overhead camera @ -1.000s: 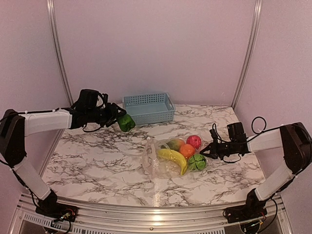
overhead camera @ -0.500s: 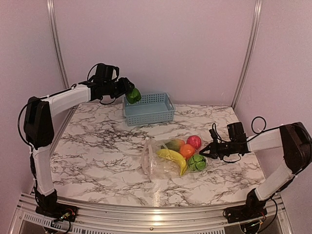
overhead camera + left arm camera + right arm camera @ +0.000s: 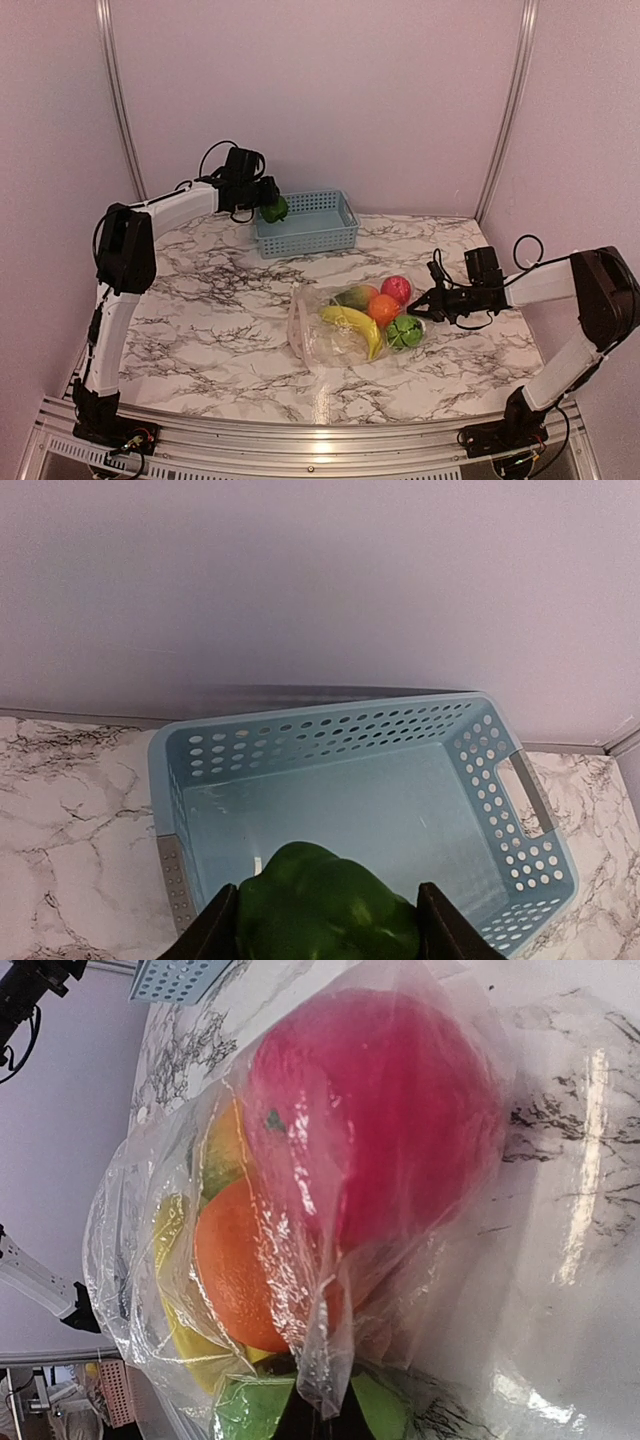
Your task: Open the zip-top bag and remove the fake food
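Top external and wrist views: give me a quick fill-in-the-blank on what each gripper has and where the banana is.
The left gripper holds a ____ pepper over one end of the basket. The right gripper pinches the zip-top bag, its jaws ____. The banana lies ____ the bag.
Missing words: green; shut; inside.
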